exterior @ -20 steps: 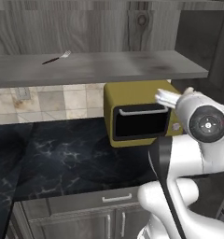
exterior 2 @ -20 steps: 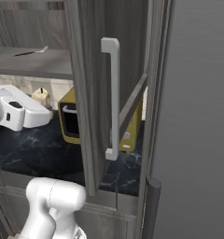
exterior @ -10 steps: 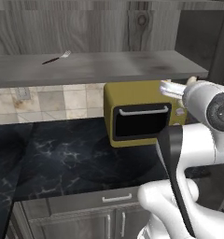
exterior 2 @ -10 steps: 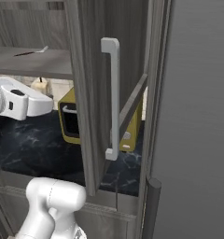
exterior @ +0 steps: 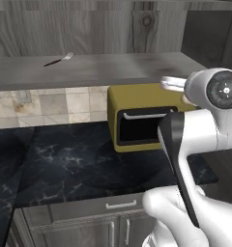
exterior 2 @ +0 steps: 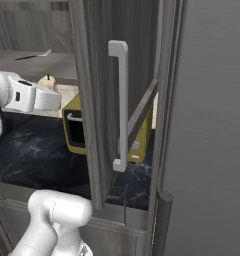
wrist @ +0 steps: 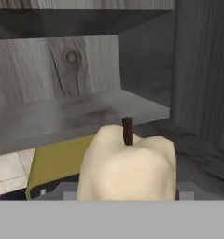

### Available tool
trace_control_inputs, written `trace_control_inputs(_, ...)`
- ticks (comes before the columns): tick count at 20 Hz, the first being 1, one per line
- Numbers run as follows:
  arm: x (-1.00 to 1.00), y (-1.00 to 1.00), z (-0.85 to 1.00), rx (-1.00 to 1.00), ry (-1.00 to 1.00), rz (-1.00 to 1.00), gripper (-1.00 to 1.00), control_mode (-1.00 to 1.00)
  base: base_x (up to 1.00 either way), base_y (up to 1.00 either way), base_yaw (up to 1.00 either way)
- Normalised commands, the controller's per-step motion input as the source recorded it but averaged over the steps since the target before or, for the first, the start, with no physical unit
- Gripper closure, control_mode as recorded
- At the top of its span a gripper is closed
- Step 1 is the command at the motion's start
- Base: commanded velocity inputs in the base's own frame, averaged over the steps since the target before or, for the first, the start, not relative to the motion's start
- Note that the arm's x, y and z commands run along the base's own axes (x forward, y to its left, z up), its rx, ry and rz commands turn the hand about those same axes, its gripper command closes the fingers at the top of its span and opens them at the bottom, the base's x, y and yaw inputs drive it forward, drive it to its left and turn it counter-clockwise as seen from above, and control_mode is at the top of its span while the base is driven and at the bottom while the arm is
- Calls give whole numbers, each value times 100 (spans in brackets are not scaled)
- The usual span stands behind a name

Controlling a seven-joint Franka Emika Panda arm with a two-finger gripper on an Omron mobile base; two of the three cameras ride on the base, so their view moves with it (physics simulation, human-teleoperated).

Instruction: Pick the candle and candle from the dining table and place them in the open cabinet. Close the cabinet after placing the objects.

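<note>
From the left base view we see our white arm raised at the right, its wrist level with the flat grey shelf (exterior: 89,70) of the cabinet. A fork (exterior: 59,60) lies far back on that shelf, well apart from the arm. Below the shelf a yellow microwave (exterior: 142,118) stands on the black marbled bench (exterior: 69,164). We cannot tell the pincer's state from here, because the wrist hides it.

From the right base view we see the cabinet door (exterior 2: 99,100) standing open, edge toward us, with its metal bar handle (exterior 2: 121,105). To the left of the door our forearm reaches in, and the candle (exterior 2: 47,82) shows as a cream lump just past it, near the front edge of the shelf.

In the hand view the candle (wrist: 128,165) sits close before the camera with its dark wick up, and the pincer (wrist: 128,190) is clamped on its base. The shelf lies just beyond and slightly below it.

We judge the task about a third done at most: 1 candle is lifted and at the cabinet but not yet set down. The other candle and closing the door are left.
</note>
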Motion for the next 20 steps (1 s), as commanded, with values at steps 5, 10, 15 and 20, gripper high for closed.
trace_control_inputs(5, 27, 0, 4, -5, 0, 5, 100, -100, 0, 0, 0)
trace_control_inputs(10, 8, 0, 11, -6, -14, 5, 100, -100, 0, 0, 0)
trace_control_inputs(15, 10, 0, 8, -3, -18, 3, 100, -100, 0, 0, 0)
trace_control_inputs(20, 19, -2, 0, 0, -8, 2, 100, -100, 0, 0, 0)
